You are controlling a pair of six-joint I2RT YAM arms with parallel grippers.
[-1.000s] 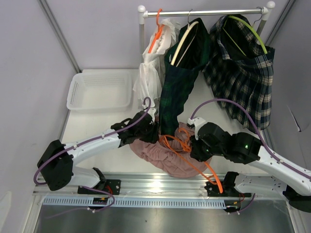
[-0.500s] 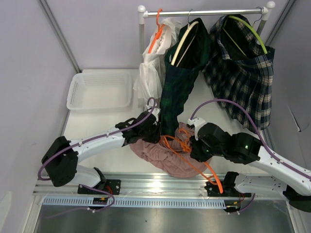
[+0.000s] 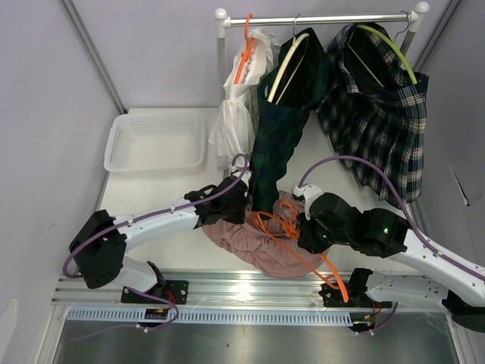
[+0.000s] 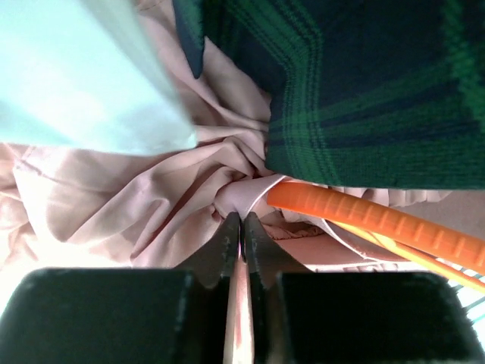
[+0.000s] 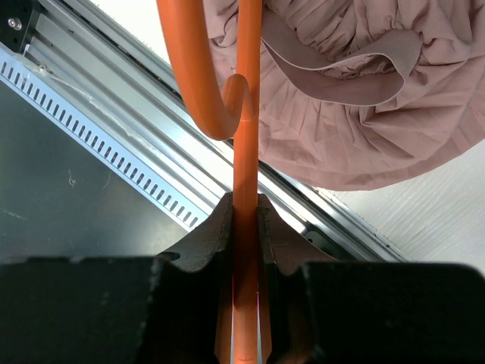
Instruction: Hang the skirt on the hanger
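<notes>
A white table stands below a clothes rail, with a white basket at the far left. The left gripper is pinching a fold of the pink skirt, which lies bunched at the near middle. The right gripper is clamped on the orange hanger, which lies across the skirt.

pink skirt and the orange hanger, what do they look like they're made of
Pink skirt: thin, soft cloth with a matte look, judging by its fine gathers and loose crumples; the fibre cannot be told. Orange hanger: probably moulded plastic, smooth with a slight sheen and even colour.
</notes>
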